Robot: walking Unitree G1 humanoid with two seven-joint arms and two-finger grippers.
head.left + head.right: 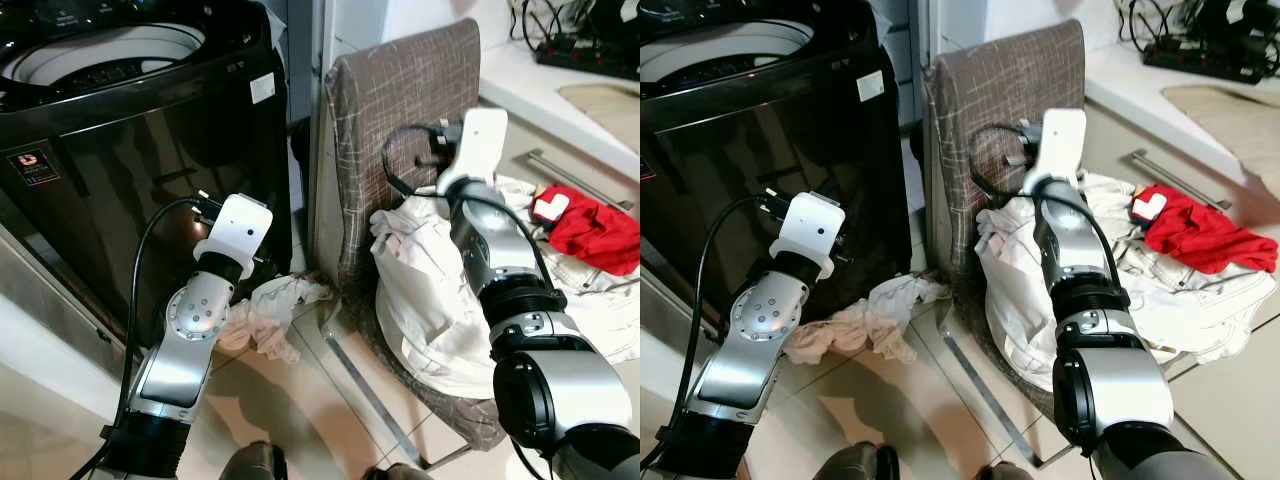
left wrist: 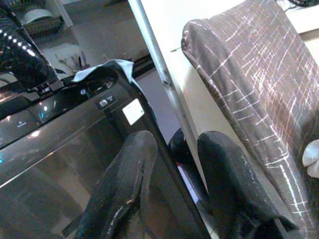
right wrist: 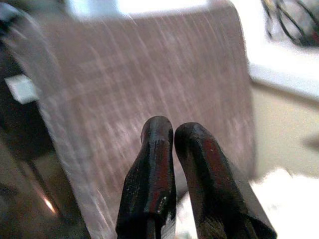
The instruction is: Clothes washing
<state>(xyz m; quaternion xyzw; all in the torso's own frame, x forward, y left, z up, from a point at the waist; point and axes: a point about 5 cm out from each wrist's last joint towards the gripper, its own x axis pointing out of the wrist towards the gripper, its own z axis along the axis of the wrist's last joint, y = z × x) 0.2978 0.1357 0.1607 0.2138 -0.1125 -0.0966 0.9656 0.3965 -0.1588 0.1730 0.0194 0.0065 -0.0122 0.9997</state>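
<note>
A black top-loading washing machine [image 1: 130, 150] stands at the left with its drum open on top. To its right a chair with a brown checked cover holds a heap of white clothes [image 1: 425, 290] and a red garment [image 1: 595, 230]. A pale crumpled cloth [image 1: 270, 310] lies on the floor between machine and chair. My left gripper [image 2: 172, 144] is open and empty, raised in front of the machine's right corner. My right gripper [image 3: 173, 130] is shut with nothing in it, held above the white heap and facing the chair's upright brown backrest [image 3: 149, 74].
A white ledge [image 1: 540, 95] with a power strip and cables [image 1: 585, 50] runs behind the chair. A metal rail [image 1: 365, 385] crosses the tiled floor in front of the chair. My feet show at the lower edge.
</note>
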